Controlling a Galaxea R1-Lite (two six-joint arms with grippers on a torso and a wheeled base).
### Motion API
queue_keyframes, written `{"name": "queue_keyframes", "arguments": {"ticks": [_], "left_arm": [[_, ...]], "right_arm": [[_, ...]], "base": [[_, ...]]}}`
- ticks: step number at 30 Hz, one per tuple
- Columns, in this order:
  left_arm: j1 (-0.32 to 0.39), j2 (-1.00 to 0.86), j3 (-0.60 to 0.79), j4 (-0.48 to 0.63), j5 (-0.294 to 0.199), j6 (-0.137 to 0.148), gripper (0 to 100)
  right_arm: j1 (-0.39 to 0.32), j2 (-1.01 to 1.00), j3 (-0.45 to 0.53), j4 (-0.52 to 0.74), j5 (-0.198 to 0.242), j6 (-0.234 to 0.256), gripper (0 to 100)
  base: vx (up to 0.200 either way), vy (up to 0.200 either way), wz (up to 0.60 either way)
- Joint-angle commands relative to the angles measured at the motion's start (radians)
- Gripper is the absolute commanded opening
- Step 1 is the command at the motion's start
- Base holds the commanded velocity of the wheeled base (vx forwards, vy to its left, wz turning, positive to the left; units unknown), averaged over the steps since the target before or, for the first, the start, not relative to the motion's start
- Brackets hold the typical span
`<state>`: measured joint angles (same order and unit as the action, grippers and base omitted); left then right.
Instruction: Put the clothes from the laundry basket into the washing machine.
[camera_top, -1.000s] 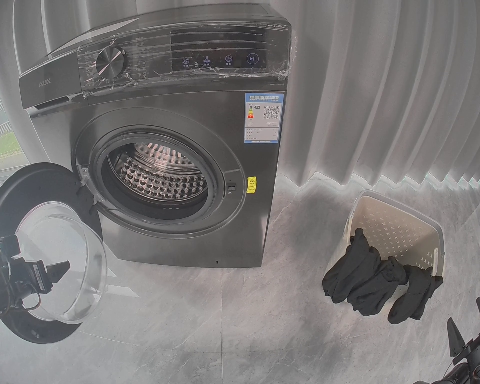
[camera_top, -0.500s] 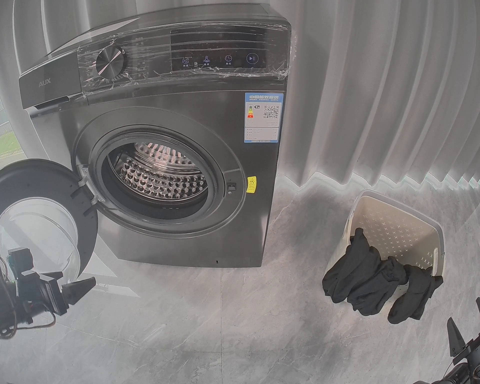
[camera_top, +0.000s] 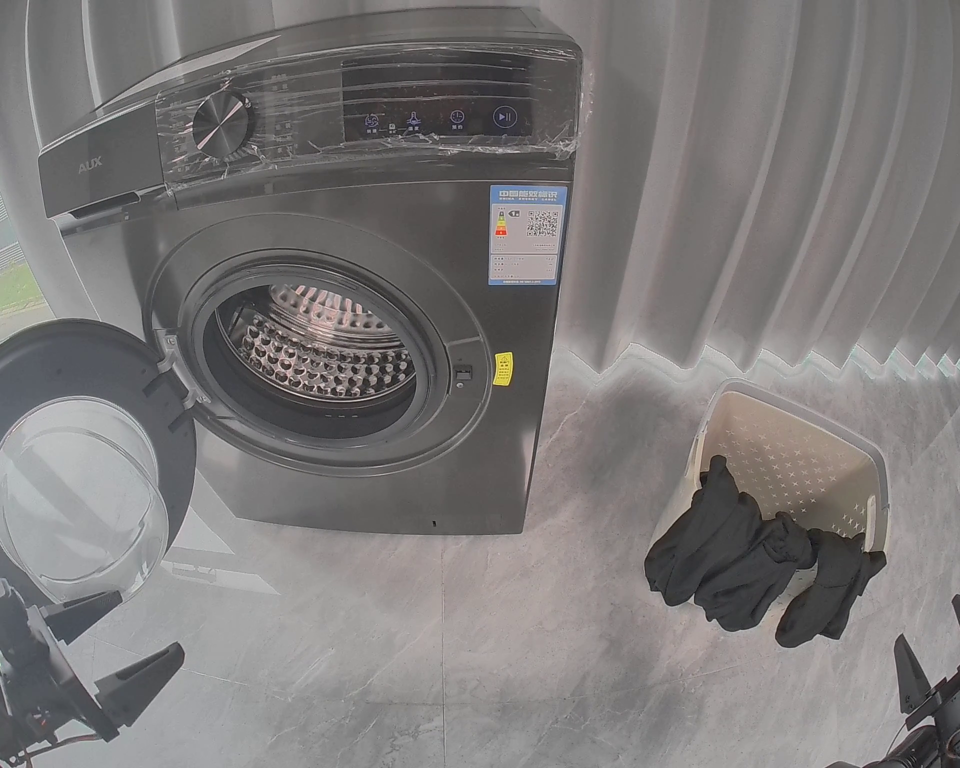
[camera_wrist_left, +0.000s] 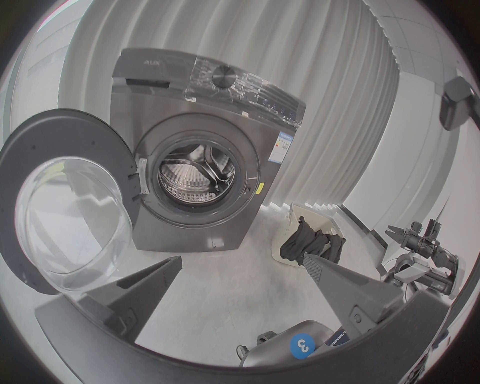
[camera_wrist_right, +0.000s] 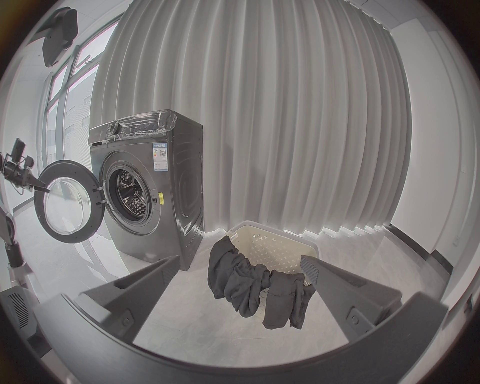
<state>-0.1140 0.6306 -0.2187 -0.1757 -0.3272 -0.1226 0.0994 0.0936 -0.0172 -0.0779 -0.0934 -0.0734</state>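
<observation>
The grey washing machine stands at the back left, its round door swung wide to the left and the steel drum bare. A white laundry basket leans on the floor at the right. Black clothes hang over its near rim. My left gripper is low at the front left, just below the door, open and holding nothing. My right gripper is at the front right corner, short of the basket, also open and without a load. The right wrist view has the clothes ahead of its spread fingers.
White curtains hang behind the machine and basket. Bare grey marble floor lies between the machine and the basket. The open door juts out over the floor at the left.
The door has swung further open to the left. My left gripper has drawn back from the door and risen a little. The right arm, basket and clothes have stayed put.
</observation>
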Motion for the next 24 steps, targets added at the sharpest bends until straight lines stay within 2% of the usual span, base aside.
{"name": "queue_keyframes", "arguments": {"ticks": [1,5,7,10,11,14,16,17,18,20,23,24], "left_arm": [[-0.003,-0.223,0.045,0.048,0.056,0.004,100],[-0.003,-0.345,0.102,0.061,0.077,0.015,100],[0.005,-0.414,0.154,0.070,0.094,0.035,100],[0.019,-0.509,0.219,0.078,0.158,0.073,100],[0.020,-0.536,0.219,0.096,0.166,0.078,100],[0.022,-0.540,0.217,0.121,0.226,0.069,100],[0.022,-0.540,0.219,0.117,0.307,0.044,100],[0.022,-0.540,0.219,0.117,0.323,0.040,100],[0.025,-0.540,0.219,0.119,0.375,0.032,100],[0.040,-0.540,0.219,0.121,0.402,0.027,100],[0.056,-0.545,0.217,0.121,0.404,0.026,100],[0.160,-0.566,0.217,0.124,0.364,0.026,100]], "right_arm": [[0.000,0.001,0.017,0.000,-0.002,0.000,100],[0.000,0.001,0.017,0.000,-0.002,0.000,100],[0.000,0.001,0.017,0.000,-0.002,0.000,100],[0.000,0.001,0.017,0.000,-0.002,0.000,100],[0.000,0.001,0.017,0.000,-0.003,0.000,100],[0.000,0.001,0.017,0.000,-0.003,0.001,100],[0.000,0.001,0.017,0.000,-0.003,0.007,100],[-0.001,0.001,0.017,0.000,-0.003,0.009,100],[-0.001,0.001,0.017,0.000,-0.003,0.012,100],[-0.001,0.001,0.017,0.000,-0.003,0.012,100],[-0.001,0.001,0.017,0.000,-0.003,0.012,100],[-0.001,0.001,0.017,0.000,-0.003,0.014,100]], "base": [[0.000,0.000,0.00],[0.000,0.000,0.00],[0.000,0.000,0.00],[0.000,0.000,0.00],[0.000,0.000,0.00],[0.000,0.000,0.00],[0.000,0.000,0.00],[0.000,0.000,0.00],[0.000,0.000,0.00],[0.000,0.000,0.00],[0.000,0.000,0.00],[0.000,0.000,0.00]]}}
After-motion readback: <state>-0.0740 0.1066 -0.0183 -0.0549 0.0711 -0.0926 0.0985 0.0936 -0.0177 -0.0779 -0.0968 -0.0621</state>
